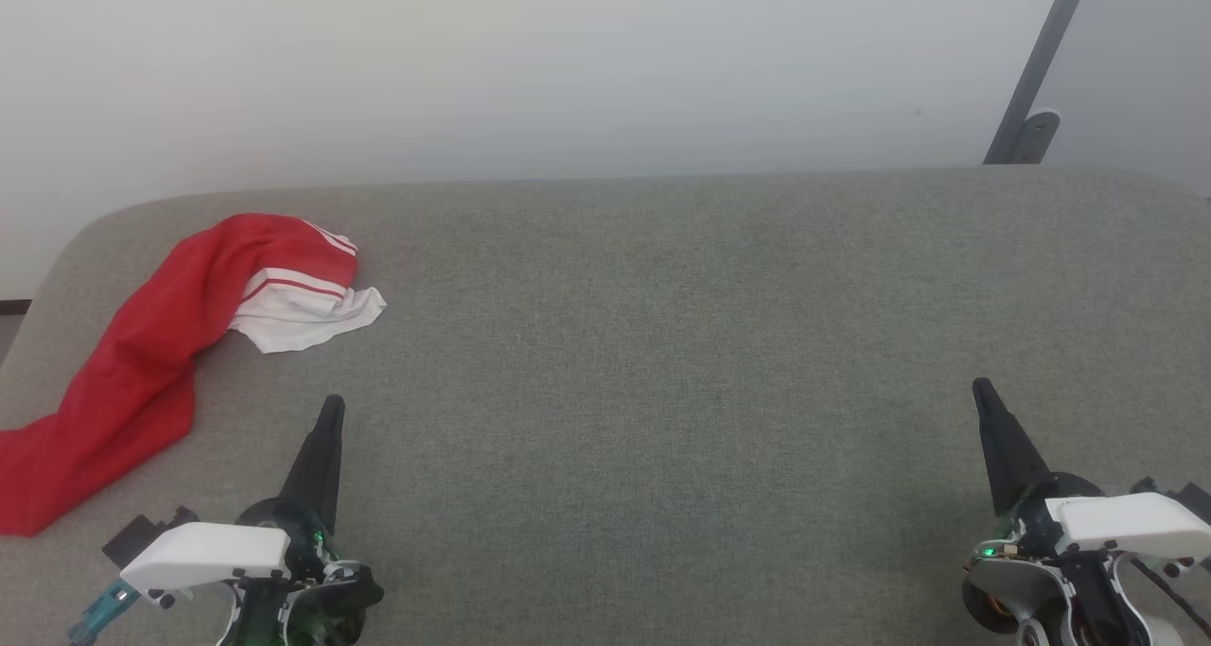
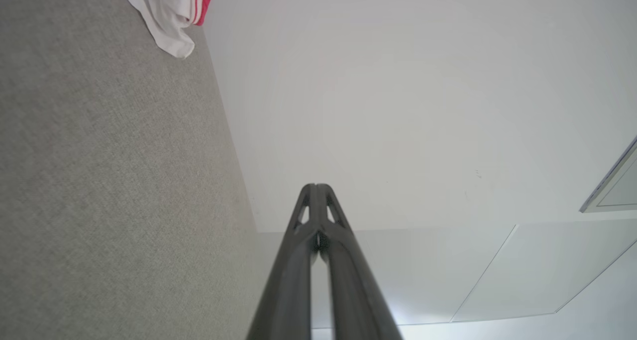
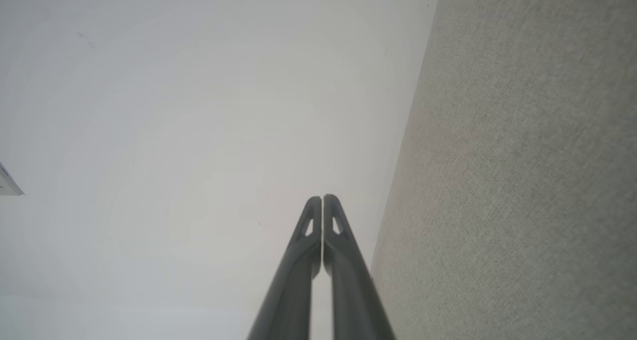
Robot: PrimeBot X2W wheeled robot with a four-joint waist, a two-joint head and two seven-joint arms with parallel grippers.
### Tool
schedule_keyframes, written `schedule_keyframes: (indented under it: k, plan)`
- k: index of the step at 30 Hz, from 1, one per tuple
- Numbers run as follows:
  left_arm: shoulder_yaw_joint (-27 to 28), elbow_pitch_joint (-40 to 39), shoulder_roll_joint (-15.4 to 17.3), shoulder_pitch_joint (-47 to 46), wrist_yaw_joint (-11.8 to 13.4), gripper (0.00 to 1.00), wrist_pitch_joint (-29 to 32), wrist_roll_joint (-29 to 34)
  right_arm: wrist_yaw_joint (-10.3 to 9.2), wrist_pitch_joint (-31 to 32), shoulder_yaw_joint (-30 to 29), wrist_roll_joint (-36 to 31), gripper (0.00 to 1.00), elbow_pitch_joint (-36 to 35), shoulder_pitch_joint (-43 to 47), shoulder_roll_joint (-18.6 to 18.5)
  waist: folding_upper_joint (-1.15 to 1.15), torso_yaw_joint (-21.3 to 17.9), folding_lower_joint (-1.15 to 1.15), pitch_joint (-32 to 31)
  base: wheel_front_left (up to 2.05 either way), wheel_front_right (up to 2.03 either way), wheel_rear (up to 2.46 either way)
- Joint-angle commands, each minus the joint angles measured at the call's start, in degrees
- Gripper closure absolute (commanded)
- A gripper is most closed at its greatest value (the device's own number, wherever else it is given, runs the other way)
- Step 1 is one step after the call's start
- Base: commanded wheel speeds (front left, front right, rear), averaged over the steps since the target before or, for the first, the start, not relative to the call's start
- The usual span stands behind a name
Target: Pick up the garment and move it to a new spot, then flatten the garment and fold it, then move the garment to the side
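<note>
The garment (image 1: 142, 362), a bright red T-shirt with a white, red-striped sleeve end, lies bunched in a long heap on the grey table (image 1: 662, 343) at the far left, trailing toward the near left edge. Its white sleeve end (image 2: 166, 16) shows at the top of the left wrist view. My left gripper (image 1: 331, 406) is shut and holds nothing, hovering just right of the heap and short of the sleeve. The same gripper's tips (image 2: 316, 186) are pressed together. My right gripper (image 1: 980, 386) is shut and holds nothing at the lower right, far from the cloth; its tips (image 3: 323, 198) meet.
A pale wall runs behind the table's far edge. A grey metal post with a bracket (image 1: 1031, 88) stands at the back right. The table's corners are rounded, and its grey fabric top (image 3: 522, 156) spreads wide between the two grippers.
</note>
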Motion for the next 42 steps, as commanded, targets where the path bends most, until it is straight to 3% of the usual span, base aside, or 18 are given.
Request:
schedule_keyframes:
  k: [1, 42]
  plan:
    - [0.1, 0.0, -0.1, -0.7, -0.2, 1.0, 0.1, 0.1, 0.02, 0.1, 0.0, 0.3, 1.0, 0.0, -0.3, 0.2, 0.0, 0.0, 0.0, 0.0, 0.0, 0.0, 0.0]
    - [0.1, 0.0, -0.1, -0.7, -0.2, 1.0, 0.1, 0.1, 0.02, 0.1, 0.0, 0.3, 1.0, 0.0, -0.3, 0.2, 0.0, 0.0, 0.0, 0.0, 0.0, 0.0, 0.0]
